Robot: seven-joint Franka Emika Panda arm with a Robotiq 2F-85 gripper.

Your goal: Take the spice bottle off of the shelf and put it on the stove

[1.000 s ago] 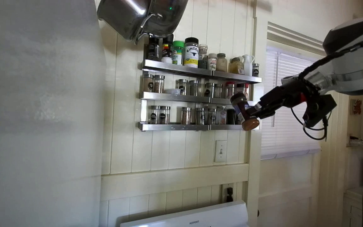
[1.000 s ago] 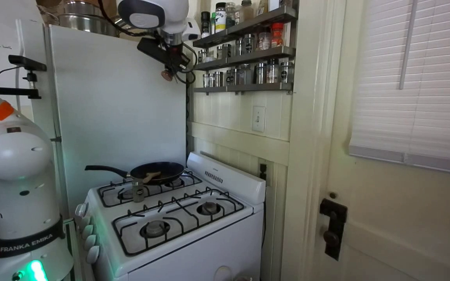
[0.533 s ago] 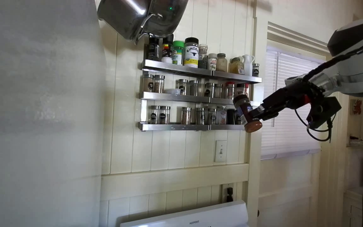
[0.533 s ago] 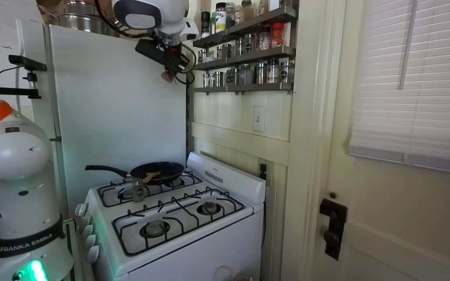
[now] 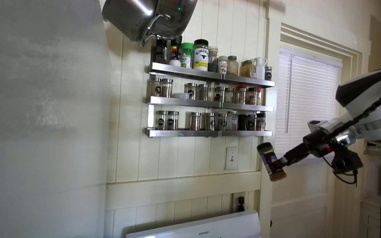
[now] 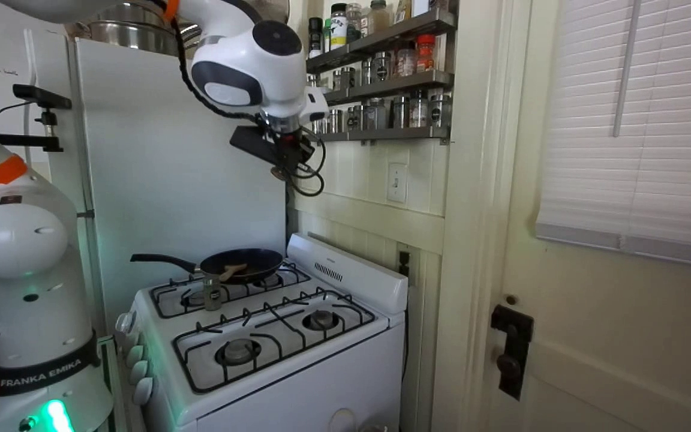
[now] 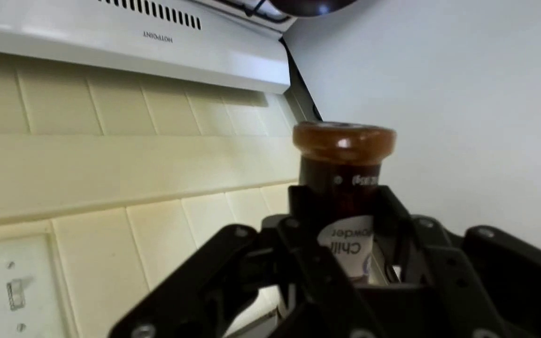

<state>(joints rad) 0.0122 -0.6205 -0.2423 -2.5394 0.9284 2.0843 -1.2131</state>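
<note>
The spice bottle (image 5: 267, 155) is dark with a dark cap and an orange-brown base. It hangs tilted in the air, cap up, lower than the shelf. My gripper (image 5: 280, 162) is shut on its lower body. In the wrist view the gripper (image 7: 341, 202) has a finger on each side of the bottle (image 7: 345, 239), whose label reads "Chili Powder" upside down. In an exterior view the gripper (image 6: 293, 157) mostly hides the bottle; only its base (image 6: 277, 173) shows. The three-tier shelf (image 5: 184, 133) holds rows of jars. The white stove (image 6: 297, 384) stands below the gripper.
A black pan (image 6: 252, 267) with a wooden utensil sits on the far burners, its handle towards the robot. A small jar (image 6: 212, 295) stands on the stove's front. The stove's back panel (image 5: 210, 228) runs along the wall. A fridge (image 6: 189, 162) stands beyond the stove.
The arm has come down with the bottle, from in front of the lower shelves to below the bottom one. The bottle remains in the gripper. The stove things have not moved.
</note>
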